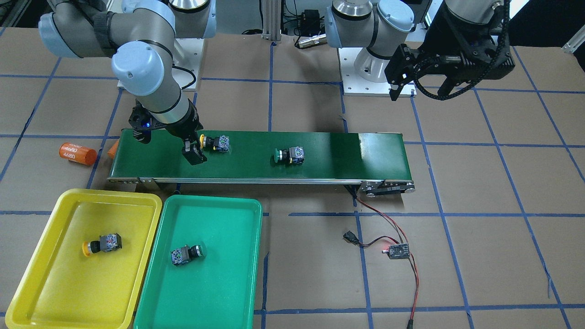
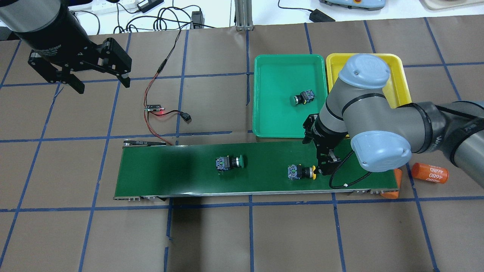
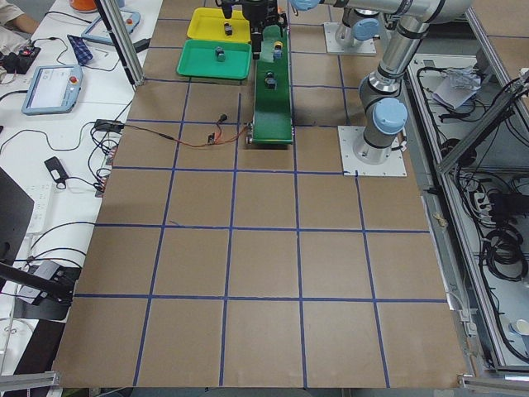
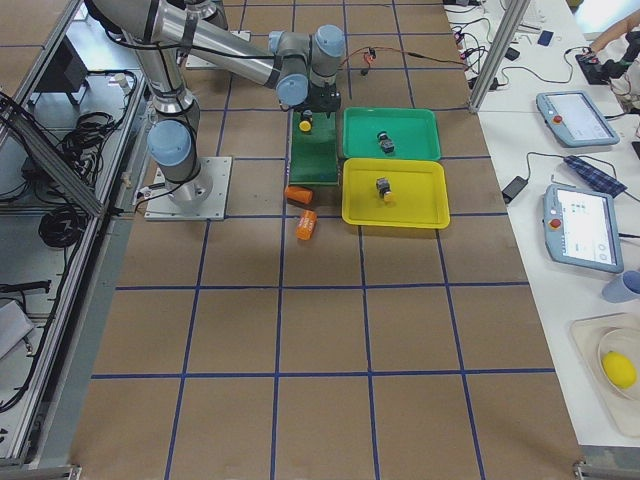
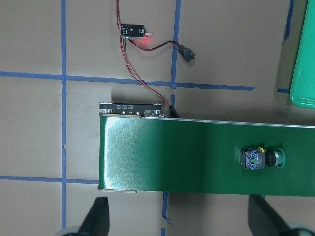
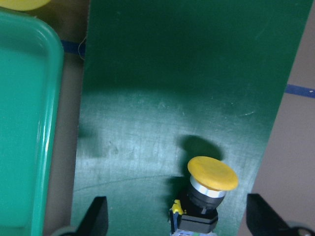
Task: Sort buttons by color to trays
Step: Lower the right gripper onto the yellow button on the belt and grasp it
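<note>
Shows the right end effector [image 2: 324, 168] low over the conveyor belt [image 2: 170, 173], fingers spread, pinching nothing; has a yellow-capped button [image 2: 300, 172] lying on its side just at 9 o'clock of it in the overhead view, cap toward the fingers; has a green-capped button [image 2: 228, 163] further along the belt at 9 o'clock; shows a second yellow button [image 1: 101, 243] in the yellow tray [image 1: 109, 194] and a second green button [image 1: 186, 254] in the green tray [image 1: 210, 200]; shows the left end effector [image 2: 101, 83] spread and empty above the desk [image 2: 340, 234], at 10 o'clock of the belt.
</note>
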You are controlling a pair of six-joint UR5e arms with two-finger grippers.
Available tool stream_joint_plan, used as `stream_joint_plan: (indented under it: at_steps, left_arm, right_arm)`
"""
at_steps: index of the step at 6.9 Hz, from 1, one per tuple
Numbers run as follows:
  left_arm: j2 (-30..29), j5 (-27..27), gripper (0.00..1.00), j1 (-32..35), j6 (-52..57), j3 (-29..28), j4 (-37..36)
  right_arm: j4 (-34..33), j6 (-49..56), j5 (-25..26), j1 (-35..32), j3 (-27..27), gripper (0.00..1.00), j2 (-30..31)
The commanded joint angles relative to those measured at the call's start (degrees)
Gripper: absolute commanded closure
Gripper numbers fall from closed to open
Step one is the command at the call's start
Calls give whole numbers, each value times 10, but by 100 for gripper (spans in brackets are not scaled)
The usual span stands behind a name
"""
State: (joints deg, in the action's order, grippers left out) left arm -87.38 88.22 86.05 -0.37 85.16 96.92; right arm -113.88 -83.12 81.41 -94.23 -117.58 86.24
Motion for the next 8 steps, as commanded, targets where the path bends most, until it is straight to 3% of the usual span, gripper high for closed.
stream_joint_plan:
  at_steps: [1,4,6,8]
  left_arm:
    - [-1,-1,0,0,0,0,-2]
    - [-1,-2,0,-15,3,0,-1]
    - [-2,-4,0,-15,3,0,-2]
    - [-2,-4,0,-15,3,0,-1]
  right_arm:
    - [-6,0,2,-4,-9,0,-9]
    - [-5,4,9,-3,-34,0,-12]
    - [-7,12,9,-3,-38,100,-12]
    - [-10,26,15,0,-25,100,-9]
